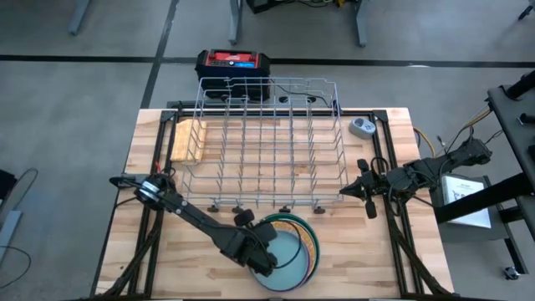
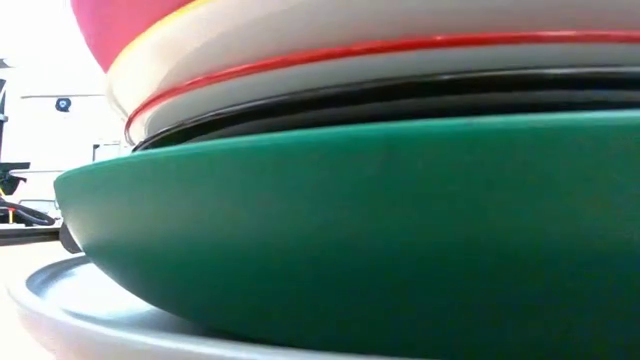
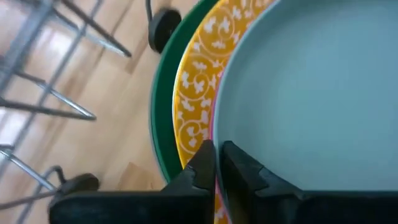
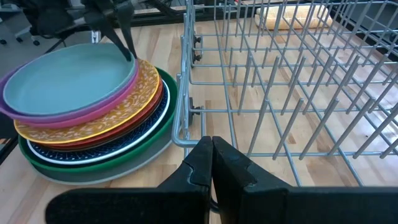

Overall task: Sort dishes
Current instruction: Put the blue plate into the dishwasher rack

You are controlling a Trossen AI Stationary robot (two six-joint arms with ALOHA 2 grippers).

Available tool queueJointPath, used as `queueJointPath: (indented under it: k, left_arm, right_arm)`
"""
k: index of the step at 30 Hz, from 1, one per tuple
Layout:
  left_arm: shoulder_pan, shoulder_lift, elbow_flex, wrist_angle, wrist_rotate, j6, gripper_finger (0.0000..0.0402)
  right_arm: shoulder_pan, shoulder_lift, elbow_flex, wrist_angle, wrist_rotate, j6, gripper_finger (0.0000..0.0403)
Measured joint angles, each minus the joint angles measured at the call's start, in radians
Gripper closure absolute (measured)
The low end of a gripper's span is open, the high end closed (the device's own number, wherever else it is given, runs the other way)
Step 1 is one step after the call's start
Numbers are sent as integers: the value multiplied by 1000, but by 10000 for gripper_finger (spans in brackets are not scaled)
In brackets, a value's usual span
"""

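The dishes form one stack on the table's near middle: a pale blue plate on top, then purple, patterned yellow, further plates, green and grey. My left gripper is at the stack's left side, shut on the top plate's rim. My right gripper hangs shut and holds nothing, just off the right near corner of the silver wire rack. My left gripper pinches the pale blue plate's rim on the stack's left side, one finger over the plate's inside and one outside, above the yellow plate. The fingers slant down from the table's left. Whether the purple rim below is also pinched cannot be told. The plate lies on the stack.
The empty wire rack fills the table's middle, its feet close to the stack. A yellow sponge-like block lies at the rack's left, a small round device at its far right. A red and black box stands behind the table.
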State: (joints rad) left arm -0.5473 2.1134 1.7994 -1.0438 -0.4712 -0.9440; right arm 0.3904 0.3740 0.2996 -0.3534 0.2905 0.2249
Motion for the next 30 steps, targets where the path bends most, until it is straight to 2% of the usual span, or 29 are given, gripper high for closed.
queueJointPath:
  k: [6,21,30]
  left_arm:
    - [-2,-1,99,-78,-39,24,397]
    - [-5,-2,154,-158,-160,25,397]
    - [-19,-2,243,-187,-219,94,398]
  right_arm:
    - [0,0,0,0,0,0,403]
    - [0,0,-6,4,0,0,403]
    - [0,0,-7,3,0,0,403]
